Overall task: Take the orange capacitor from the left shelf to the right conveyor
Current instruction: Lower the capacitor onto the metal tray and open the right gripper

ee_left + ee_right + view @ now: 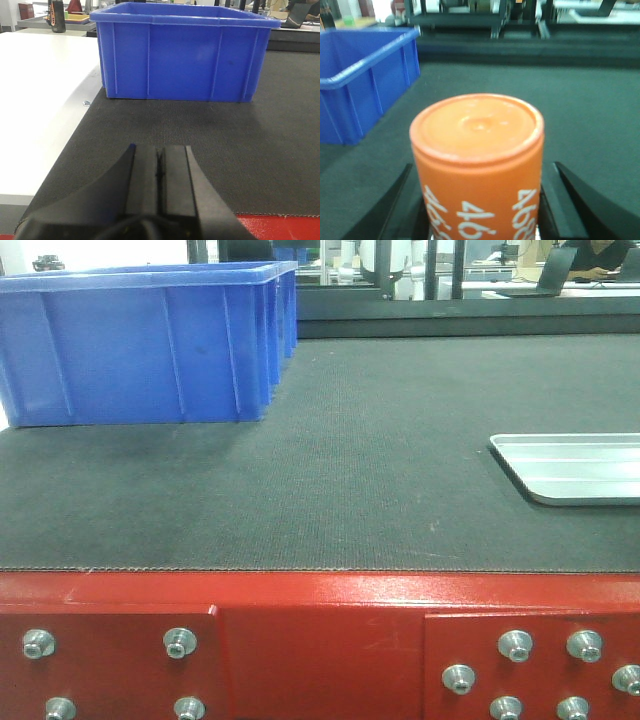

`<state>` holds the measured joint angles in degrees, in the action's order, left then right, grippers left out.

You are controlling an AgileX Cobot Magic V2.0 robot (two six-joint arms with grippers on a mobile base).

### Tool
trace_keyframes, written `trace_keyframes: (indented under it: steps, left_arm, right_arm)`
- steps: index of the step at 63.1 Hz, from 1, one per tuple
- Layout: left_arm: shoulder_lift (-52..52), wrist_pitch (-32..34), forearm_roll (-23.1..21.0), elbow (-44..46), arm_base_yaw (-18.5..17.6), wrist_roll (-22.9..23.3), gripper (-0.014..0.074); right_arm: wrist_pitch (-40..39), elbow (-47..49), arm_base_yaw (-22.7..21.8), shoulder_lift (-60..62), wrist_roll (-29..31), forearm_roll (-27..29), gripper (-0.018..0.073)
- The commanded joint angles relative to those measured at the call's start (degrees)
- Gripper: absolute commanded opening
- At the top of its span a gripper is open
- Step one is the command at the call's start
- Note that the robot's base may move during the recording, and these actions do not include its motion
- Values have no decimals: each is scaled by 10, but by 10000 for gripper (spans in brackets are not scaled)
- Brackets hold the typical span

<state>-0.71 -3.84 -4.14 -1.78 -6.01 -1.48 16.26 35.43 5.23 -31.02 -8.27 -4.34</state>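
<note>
One smooth orange cylindrical capacitor (477, 150) sits clamped in the right end effector (480, 222), dark grey textured conveyor belt (590, 110) ahead of it. Carrying seems nearly done, so lowering and release should follow. The left end effector (159, 150) is closed, empty.

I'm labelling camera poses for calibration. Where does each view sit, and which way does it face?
Exterior front-facing: low at the conveyor's red frame, looking across the belt to a blue bin left and silver tray right; no robot parts.
Left wrist: behind the shut left hand, facing the bin's side wall.
Right wrist: behind the right hand, which grips the orange capacitor, facing along the belt.
Shared: all three show the bin and belt.
</note>
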Motion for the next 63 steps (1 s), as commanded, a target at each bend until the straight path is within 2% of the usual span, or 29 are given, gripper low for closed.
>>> trace_keyframes:
  steps: [1,12,19,23,33,47,56,63]
  left_arm:
    - [-7,49,-1,3,1,1,-127]
    - [-7,49,-1,3,1,1,-127]
    - [-7,49,-1,3,1,1,-127]
    - [-7,49,-1,3,1,1,-127]
    - [-7,49,-1,3,1,1,-127]
    - [-7,49,-1,3,1,1,-127]
    - [-7,49,-1,3,1,1,-127]
    - [-7,49,-1,3,1,1,-127]
  right_arm:
    - [-100,26,-4,-73,4,-5,120]
    - [-220,12,-4,-190,4,-5,120]
    - [-339,-23,-4,-248,4,-5,120]
    - [-433,-51,-8,-283,4,-5,120]
    - [-617,-107,-49,-376,4,-5,120]
    - [-684,-115,-110,-471,4,-17,120]
    - [-736,-115,-124,-540,4,-61,120]
    - [-797,-115,-124,-589,12,-66,120]
